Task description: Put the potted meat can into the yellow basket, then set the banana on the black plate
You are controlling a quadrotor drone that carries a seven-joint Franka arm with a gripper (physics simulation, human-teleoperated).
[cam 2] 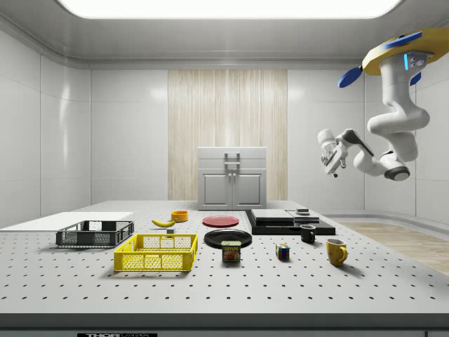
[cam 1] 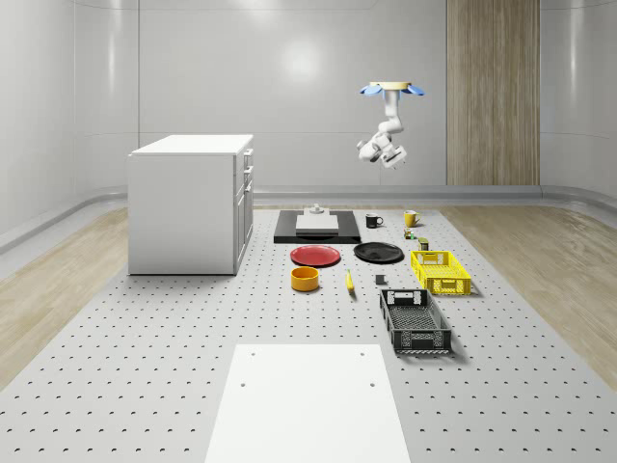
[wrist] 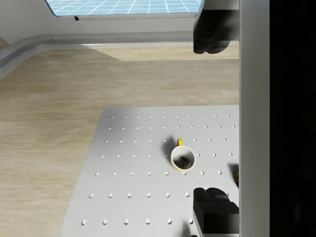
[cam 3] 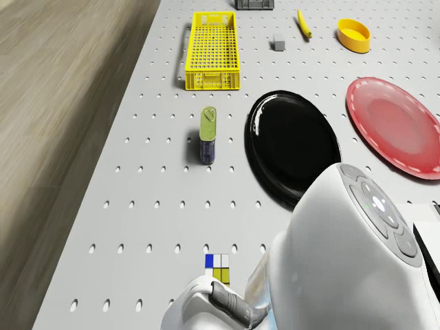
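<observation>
Potted meat can [cam 3: 207, 134] is seen upright on the tabletop [cam 1: 145, 328], between the yellow basket [cam 3: 212, 51] and the black plate [cam 3: 292, 143], near the tabletop's edge. It is judged rigid, fairly light and smooth-sided, best clamped across its narrow flat faces. The drone [cam 2: 396, 53] hovers high above the tabletop's far end; the hand [cam 2: 331, 154] is held open and empty, above the yellow mug [wrist: 183, 159].

A white cabinet [cam 1: 191, 201] stands at the whole-scene view's left, with a red plate [cam 1: 316, 256] and orange bowl [cam 1: 305, 279] nearer centre, a black crate [cam 1: 415, 321] near right, and a yellow mug [cam 1: 411, 218] far right.
</observation>
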